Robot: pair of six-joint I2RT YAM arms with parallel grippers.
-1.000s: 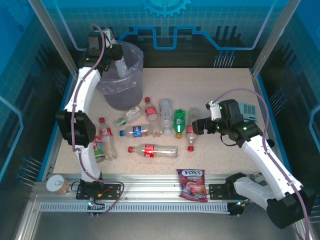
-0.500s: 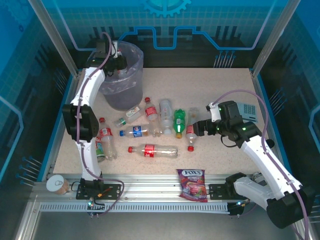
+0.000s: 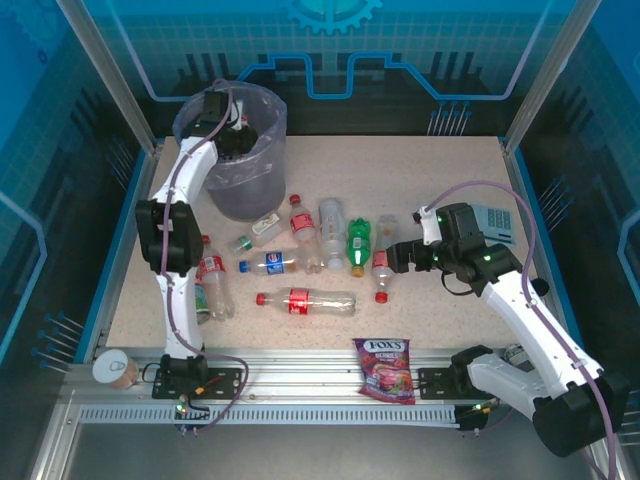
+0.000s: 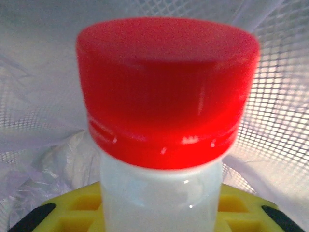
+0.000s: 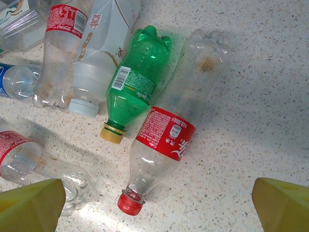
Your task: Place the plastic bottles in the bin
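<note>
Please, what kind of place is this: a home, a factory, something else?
Probably a lab robot test cell: blue panel walls on aluminium posts enclose a speckled table, and two robot arms are bolted to a metal rail at its near edge.

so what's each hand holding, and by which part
The left hand holds a red-capped bottle by its body just below the cap, at the bin. The right hand is open, holding nothing, above loose bottles.
</note>
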